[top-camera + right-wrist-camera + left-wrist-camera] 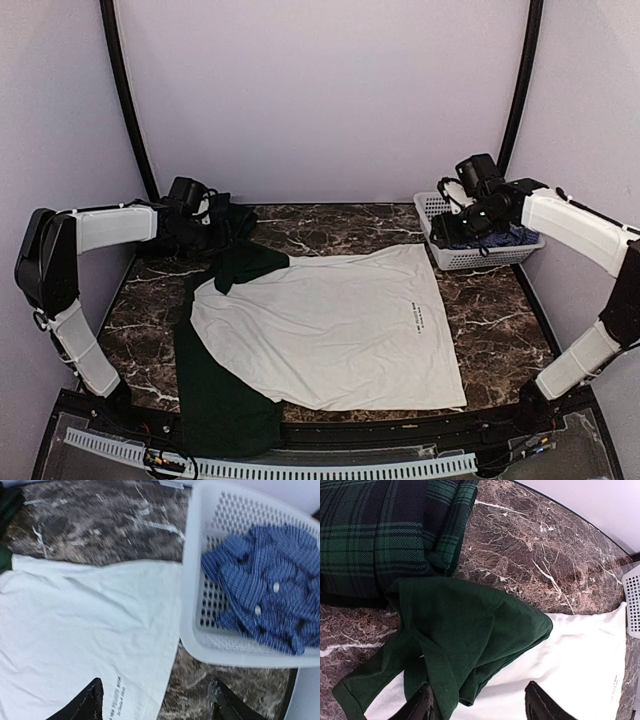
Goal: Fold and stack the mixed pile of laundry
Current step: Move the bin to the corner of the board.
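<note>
Though crumpled, checked shirt (260, 595) just beyond right pincer (155, 687)

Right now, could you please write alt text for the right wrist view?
A white basket holds a crumpled blue checked shirt, standing beside a white shirt spread flat on the marble table. The right claw hangs open and empty above them.

You have soft, even light from overhead and only faint shadows. Your right wrist view is motion-blurred, worst on the basket (192, 570). Your left wrist view is sharp but bowed at its edges. The white garment (330, 330) is bright, not glaring.
</note>
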Robot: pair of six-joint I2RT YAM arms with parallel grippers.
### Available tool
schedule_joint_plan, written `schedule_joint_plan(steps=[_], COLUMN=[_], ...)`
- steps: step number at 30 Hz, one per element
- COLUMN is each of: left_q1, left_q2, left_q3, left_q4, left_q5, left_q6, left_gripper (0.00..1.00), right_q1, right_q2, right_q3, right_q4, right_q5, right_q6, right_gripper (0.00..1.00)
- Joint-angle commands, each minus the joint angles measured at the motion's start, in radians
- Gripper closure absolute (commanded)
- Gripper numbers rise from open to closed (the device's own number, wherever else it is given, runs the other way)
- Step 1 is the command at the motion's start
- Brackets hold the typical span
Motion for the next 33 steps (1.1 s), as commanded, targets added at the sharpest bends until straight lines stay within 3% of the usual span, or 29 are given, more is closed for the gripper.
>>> schedule_joint_plan(steps=[1, 8, 14, 25, 31, 33], left_q1=[0.002, 0.003, 0.003, 0.003, 0.003, 0.003], left_q2=[-0.045, -0.036, -0.019, -0.033, -0.047, -0.050], left_q3=[-0.019, -0.021, -0.007, -0.022, -0.031, -0.028], left_q4=[0.033, 0.054, 0.063, 0.048, 0.045, 0.042], left_q5=[0.032, 0.047, 0.068, 0.066, 0.069, 0.067], left_q6=[-0.012, -0.016, -0.019, -0.010, 0.001, 0.004], left_gripper=[0.39, 0.39, 0.39, 0.38, 0.38, 0.38], right_q1=[-0.143, -0.318, -0.366, -0.398, -0.398, -0.393], right_q2=[-0.050, 0.103, 0.300, 0.580, 0.644, 0.599], right_q3=[-0.173, -0.290, -0.128, 0.284, 0.370, 0.306], right_q4=[-0.015, 0.120, 0.208, 0.189, 0.138, 0.146], right_q5=[-0.048, -0.022, 0.097, 0.093, 0.085, 0.046], right_q6=[0.171, 0.147, 0.079, -0.092, -0.120, -0.110], right_gripper=[0.30, 0.30, 0.30, 0.31, 0.33, 0.35])
